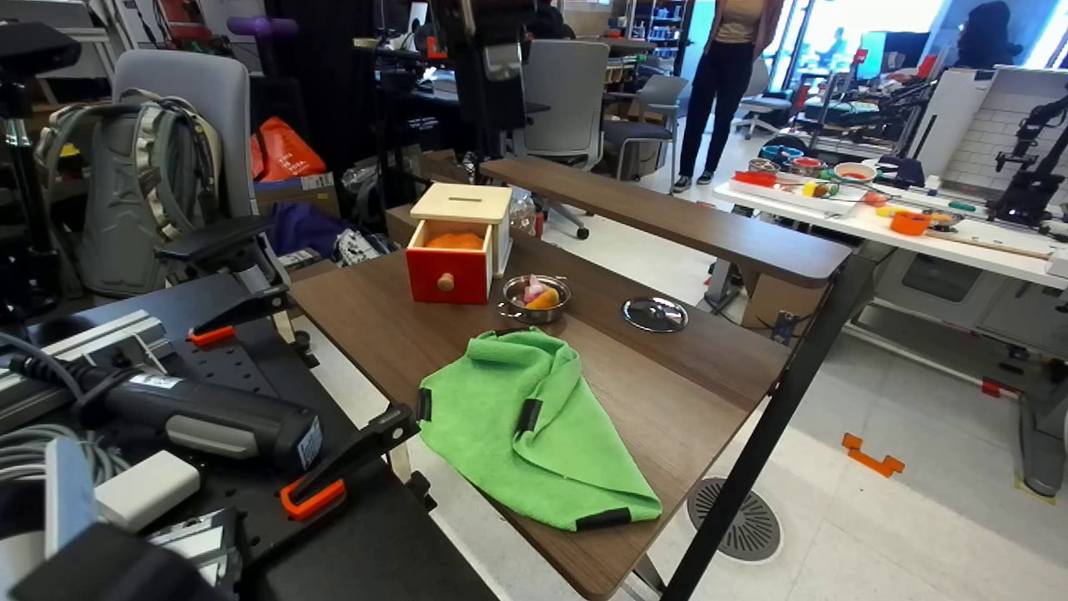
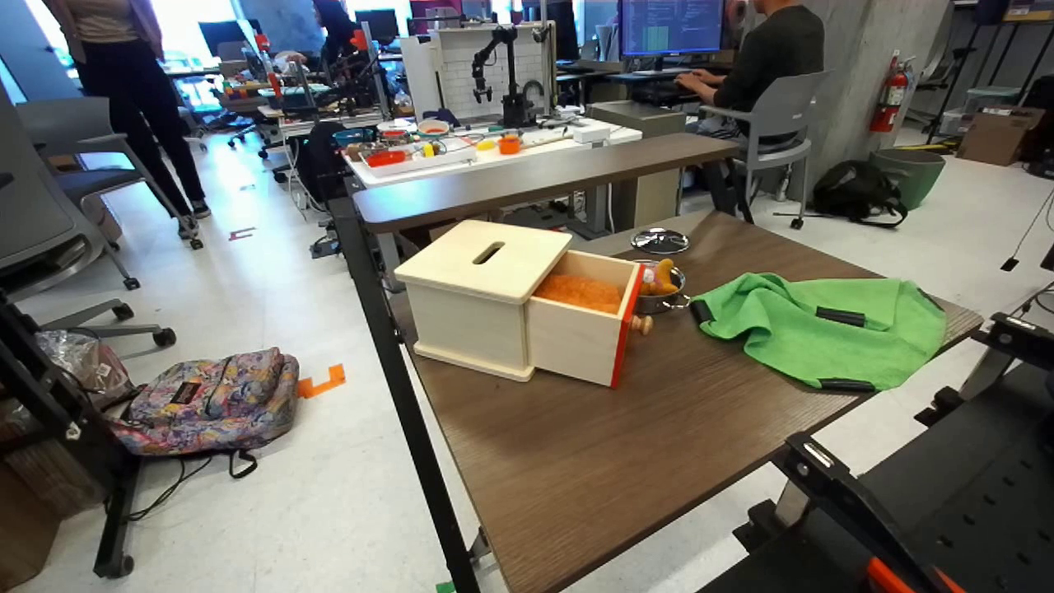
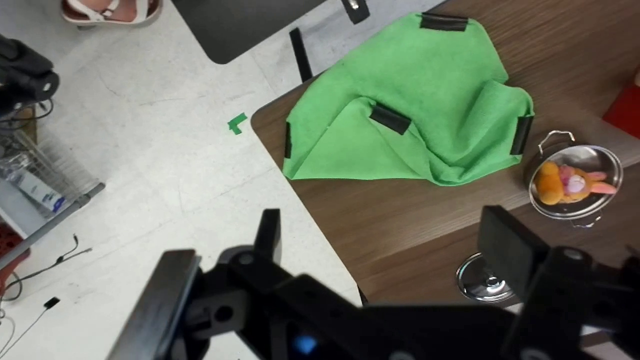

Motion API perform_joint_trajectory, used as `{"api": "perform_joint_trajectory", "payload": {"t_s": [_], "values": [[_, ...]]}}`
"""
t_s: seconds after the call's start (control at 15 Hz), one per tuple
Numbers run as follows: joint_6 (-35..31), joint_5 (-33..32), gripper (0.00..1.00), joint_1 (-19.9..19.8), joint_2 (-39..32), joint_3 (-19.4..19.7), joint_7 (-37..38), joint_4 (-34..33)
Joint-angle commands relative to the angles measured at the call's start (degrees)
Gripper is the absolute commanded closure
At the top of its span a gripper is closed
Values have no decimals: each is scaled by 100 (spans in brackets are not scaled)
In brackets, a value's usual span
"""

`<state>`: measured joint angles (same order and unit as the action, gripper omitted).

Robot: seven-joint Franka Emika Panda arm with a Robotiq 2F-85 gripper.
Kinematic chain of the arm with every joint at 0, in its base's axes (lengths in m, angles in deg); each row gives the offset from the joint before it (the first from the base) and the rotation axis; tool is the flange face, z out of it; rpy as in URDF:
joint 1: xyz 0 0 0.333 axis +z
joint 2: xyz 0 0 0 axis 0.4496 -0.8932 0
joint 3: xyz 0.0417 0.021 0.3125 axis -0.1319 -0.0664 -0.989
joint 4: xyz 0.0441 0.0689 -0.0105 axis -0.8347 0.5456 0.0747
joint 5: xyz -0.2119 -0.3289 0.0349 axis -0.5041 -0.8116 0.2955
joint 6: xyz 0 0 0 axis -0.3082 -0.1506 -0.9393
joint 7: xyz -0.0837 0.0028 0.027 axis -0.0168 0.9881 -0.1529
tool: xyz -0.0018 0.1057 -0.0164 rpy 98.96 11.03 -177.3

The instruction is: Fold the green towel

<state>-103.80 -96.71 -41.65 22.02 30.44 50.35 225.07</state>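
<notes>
The green towel lies rumpled on the brown table, with black strips along its edges. It also shows in an exterior view and in the wrist view. One part is turned over toward the middle, with a black strip on top, and folds bunch up near the pot. One side reaches over the table's edge. My gripper is open and empty in the wrist view. It is apart from the towel, with one finger over the floor and the other over the pot lid. The gripper's fingers are not clear in the exterior views.
A wooden box with an open red drawer holds something orange. A metal pot with toys stands between box and towel. A shiny lid lies beyond. A raised shelf runs along one side; a black bench with clamps borders another.
</notes>
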Motion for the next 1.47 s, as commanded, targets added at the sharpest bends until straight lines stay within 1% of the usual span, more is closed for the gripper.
{"api": "perform_joint_trajectory", "payload": {"t_s": [0.0,0.13,0.27,0.47,0.6,0.87,1.2,1.4], "values": [[-486,605,0,229,-999,293,-2,-559],[-726,815,0,279,-1484,387,-6,-796],[-991,889,0,310,-1861,503,-45,-926],[-1241,770,0,342,-2527,728,3,-1214],[-1360,706,0,389,-2937,887,39,-1409],[-1363,694,0,522,-3669,1180,45,-1825],[-1687,536,0,745,-4449,1648,84,-2130],[-1831,370,0,994,-5032,2055,248,-2365]]}}
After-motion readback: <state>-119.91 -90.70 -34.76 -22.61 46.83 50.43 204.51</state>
